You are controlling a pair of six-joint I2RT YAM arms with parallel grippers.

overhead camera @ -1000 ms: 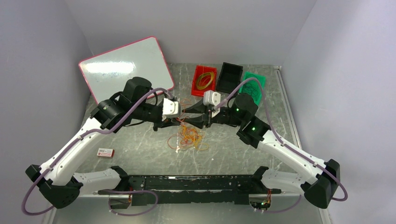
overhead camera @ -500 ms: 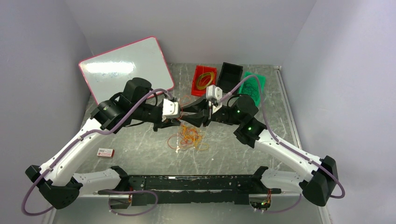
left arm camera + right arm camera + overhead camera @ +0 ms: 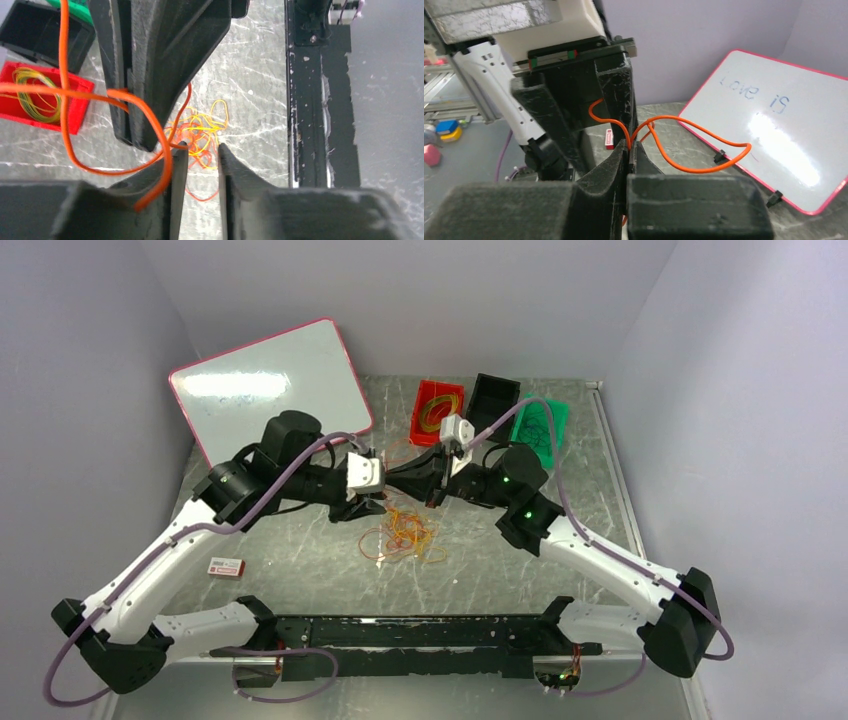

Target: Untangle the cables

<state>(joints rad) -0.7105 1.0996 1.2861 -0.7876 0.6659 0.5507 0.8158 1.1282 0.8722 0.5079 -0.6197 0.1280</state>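
A hand-sized tangle of yellow and orange-red cables (image 3: 405, 535) lies on the marbled table, and shows in the left wrist view (image 3: 202, 127) too. My right gripper (image 3: 412, 478) hangs above it, shut on one orange loop (image 3: 699, 170) that is pulled up out of the pile. In the right wrist view its jaws (image 3: 630, 146) pinch that loop. My left gripper (image 3: 384, 493) faces it closely. Its jaws (image 3: 200, 150) stand slightly apart with nothing between them. The orange loop (image 3: 166, 162) drapes over the outside of its left finger.
A red tray (image 3: 425, 430) with yellow loops, a black tray (image 3: 492, 400) and a green tray (image 3: 545, 425) with dark loops stand at the back. A pink-framed whiteboard (image 3: 265, 380) leans at the back left. A small red-and-white block (image 3: 226, 566) lies left. A black rail (image 3: 420, 632) runs along the near edge.
My right gripper has closed on the orange loop, hardly moving from its place. The left arm has shifted only slightly.
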